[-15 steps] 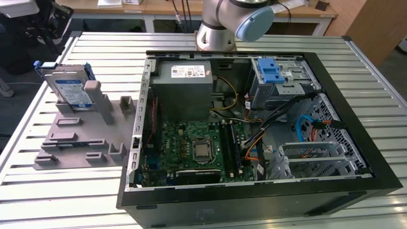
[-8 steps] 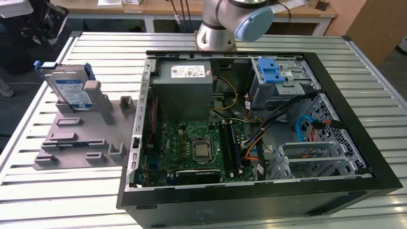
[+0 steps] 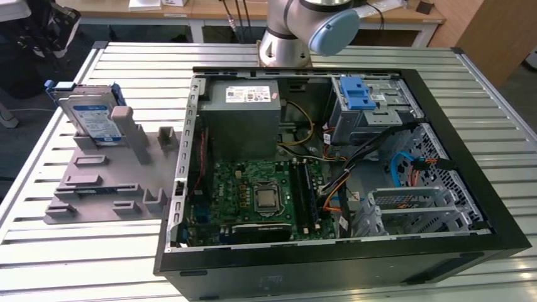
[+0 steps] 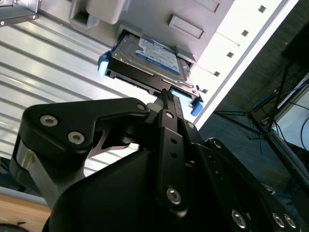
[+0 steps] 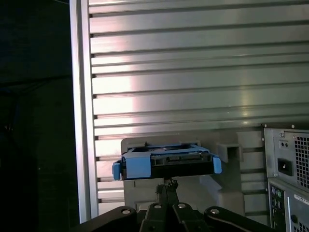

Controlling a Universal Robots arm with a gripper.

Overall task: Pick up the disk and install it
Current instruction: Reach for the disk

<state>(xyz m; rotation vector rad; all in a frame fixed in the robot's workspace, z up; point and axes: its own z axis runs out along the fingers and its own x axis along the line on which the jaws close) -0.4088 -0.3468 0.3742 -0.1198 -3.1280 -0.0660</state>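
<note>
blue-edged disk [image 3: 90, 119] upright, closed claw [image 5: 166, 184] nr its edge.

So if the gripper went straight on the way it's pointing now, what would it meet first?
Most likely the flat silver disk in its blue plastic carrier, on edge in the grey holder. The gripper aims at its near edge, though the gap is unclear.

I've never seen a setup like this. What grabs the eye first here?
The big open computer case sits on the slatted table, its green circuit board bare inside. At the exterior view's left the disk, in its blue frame, leans on a grey stand, and in both wrist views the black gripper points at it.
</note>
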